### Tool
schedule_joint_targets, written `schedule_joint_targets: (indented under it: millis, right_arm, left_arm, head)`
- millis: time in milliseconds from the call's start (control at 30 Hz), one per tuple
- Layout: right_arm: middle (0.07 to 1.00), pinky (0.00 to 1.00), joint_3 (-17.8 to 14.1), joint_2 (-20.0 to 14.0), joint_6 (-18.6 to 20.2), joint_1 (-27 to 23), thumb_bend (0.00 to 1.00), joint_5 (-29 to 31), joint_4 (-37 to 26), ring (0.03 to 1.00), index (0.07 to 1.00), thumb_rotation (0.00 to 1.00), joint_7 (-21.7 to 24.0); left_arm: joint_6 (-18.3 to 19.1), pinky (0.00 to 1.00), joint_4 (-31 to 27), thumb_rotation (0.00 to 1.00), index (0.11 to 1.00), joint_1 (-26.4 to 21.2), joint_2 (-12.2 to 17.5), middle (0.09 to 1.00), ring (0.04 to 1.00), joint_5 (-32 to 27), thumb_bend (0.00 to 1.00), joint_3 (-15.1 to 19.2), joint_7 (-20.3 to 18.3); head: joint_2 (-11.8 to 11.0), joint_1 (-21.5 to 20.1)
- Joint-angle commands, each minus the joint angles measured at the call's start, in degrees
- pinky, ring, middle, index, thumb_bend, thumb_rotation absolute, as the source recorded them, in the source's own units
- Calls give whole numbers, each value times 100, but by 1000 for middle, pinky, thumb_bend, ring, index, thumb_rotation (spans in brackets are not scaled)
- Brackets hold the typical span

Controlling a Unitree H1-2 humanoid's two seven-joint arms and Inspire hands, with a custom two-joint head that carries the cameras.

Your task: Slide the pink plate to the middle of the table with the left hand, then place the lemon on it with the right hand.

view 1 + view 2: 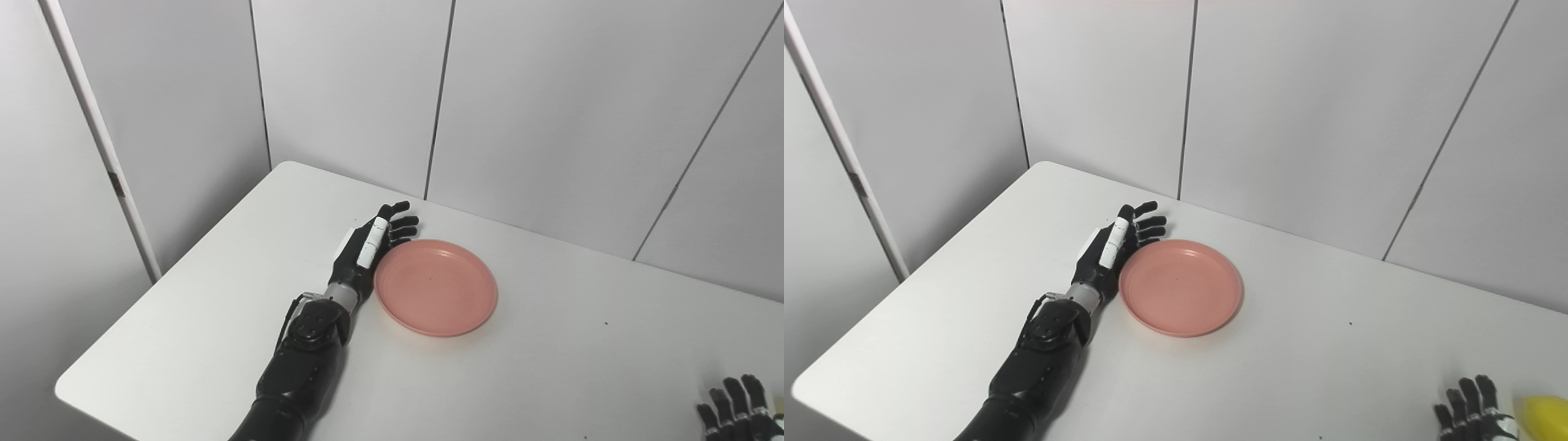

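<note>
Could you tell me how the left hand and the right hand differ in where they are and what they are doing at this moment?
The left hand lies far out on the table, its edge against the pink plate; the right hand sits at the near right corner, cut by the frame. The left hand touches the plate's rim; the right hand touches nothing visible, with the lemon just beside it. Both are black, with fingers spread, holding nothing.

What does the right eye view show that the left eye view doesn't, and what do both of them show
Only the right eye view shows the yellow lemon, beside the right hand at the bottom right corner. The left eye view shows nothing extra of note; there the lemon is cut off. Both show the left hand, fingers apart, lying against the left rim of the empty pink plate on the white table.
</note>
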Motion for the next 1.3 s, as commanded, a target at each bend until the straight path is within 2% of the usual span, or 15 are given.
schedule_joint_targets:
  millis: [0, 400, 633, 1267]
  right_arm:
    - [990, 1000, 61, 83, 160, 249, 762, 6, 147, 1000, 998, 917, 18]
    - [990, 1000, 136, 100, 183, 290, 709, -55, -4, 1000, 995, 951, -32]
    - [995, 1000, 167, 145, 135, 291, 665, -102, -52, 1000, 998, 972, -45]
    - [999, 1000, 268, 249, 176, 326, 630, -203, -212, 1000, 1000, 997, -154]
  left_arm:
    - [-26, 772, 171, 907, 795, 125, -106, 758, 772, 17, 991, -30, -28]
    - [-16, 774, 158, 915, 789, 244, -216, 762, 774, 102, 1000, -145, -54]
    - [16, 780, 230, 918, 817, 322, -333, 749, 760, 131, 992, -224, -100]
    - [-91, 767, 426, 922, 798, 248, -477, 739, 749, 267, 960, -359, -101]
  head:
    - [20, -9]
    - [101, -179]
    - [136, -287]
    - [259, -627]
